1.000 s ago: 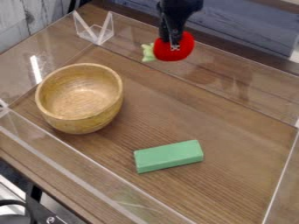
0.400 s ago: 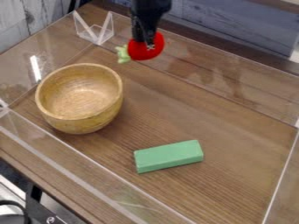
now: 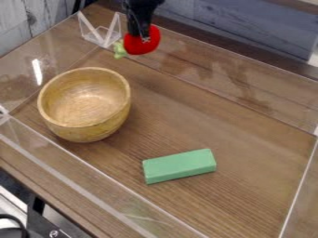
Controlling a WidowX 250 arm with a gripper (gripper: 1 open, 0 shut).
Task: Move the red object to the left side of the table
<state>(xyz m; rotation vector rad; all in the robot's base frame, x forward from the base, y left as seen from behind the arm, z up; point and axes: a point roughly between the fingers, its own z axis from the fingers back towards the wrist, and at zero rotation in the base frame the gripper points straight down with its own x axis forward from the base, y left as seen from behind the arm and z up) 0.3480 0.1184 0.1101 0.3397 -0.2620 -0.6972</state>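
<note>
Red object (image 3: pixel 149 43) seemingly clamped within pincer (image 3: pixel 139 35).

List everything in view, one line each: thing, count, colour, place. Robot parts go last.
wooden bowl: one, tan, left of centre on the table, nothing in it.
green block: one, green, lying flat near the front.
red object: one, red with a green stub, back left, between the gripper's fingers.
clear folded piece: one, transparent, back left corner.
table: one, brown wood grain.
clear walls: transparent, around the table's edges.
gripper: one, black, closed on the red object.
</note>
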